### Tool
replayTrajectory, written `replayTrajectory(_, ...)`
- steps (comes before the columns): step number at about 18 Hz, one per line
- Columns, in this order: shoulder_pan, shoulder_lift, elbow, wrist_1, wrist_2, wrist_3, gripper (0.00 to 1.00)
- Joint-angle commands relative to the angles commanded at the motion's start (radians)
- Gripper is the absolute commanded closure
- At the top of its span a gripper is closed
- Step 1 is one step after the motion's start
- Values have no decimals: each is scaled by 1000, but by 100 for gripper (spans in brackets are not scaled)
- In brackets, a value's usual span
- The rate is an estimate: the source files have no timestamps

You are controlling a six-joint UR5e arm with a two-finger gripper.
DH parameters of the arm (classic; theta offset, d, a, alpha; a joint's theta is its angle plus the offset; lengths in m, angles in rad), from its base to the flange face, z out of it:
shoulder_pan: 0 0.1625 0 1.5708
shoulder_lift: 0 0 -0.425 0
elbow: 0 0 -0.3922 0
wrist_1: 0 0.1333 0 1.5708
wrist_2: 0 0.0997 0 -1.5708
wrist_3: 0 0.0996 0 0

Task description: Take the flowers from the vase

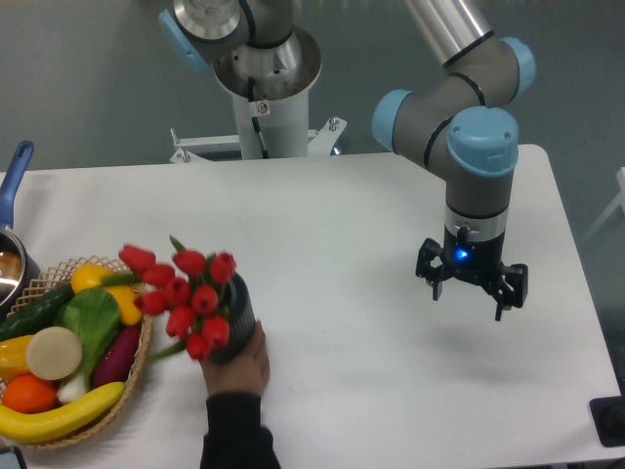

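Observation:
The flowers [184, 291], a bunch of red tulip buds with green stems, stick out of the vase [238, 311], a dark grey ribbed cylinder. The vase is tilted with the buds leaning left toward the basket. A person's hand [241, 365] in a dark sleeve holds the vase from below at the front of the table. My gripper [469, 299] hangs above the right side of the table, far to the right of the flowers. Its fingers point down, spread apart, with nothing between them.
A wicker basket [134, 386] of fruit and vegetables sits at the front left, just beside the flowers. A pot with a blue handle [14, 176] is at the far left edge. The robot base [266, 107] stands at the back. A black object [609, 420] sits off the table's right front corner.

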Motion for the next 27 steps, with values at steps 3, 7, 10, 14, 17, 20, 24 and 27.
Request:
replayTrajectory(3,-11,0,-5,-2,2,-5,0)
replayTrajectory(7,-14,5,-43,12,-5,-52,0)
replayTrajectory(10,-23,-3,-77,142,-44,-104,0)
replayTrajectory(14,-25,-2,-75,169,-209,-107,0)
replayTrajectory(17,-31,6,-78,169,-377,-106,0)
replayTrajectory(20,-70,6,-77,169,-532,-107,0)
replayTrajectory(24,-95,8,-84,169,-650,-113,0)
replayTrajectory(27,-94,9,-106,169,-799,-163,0)
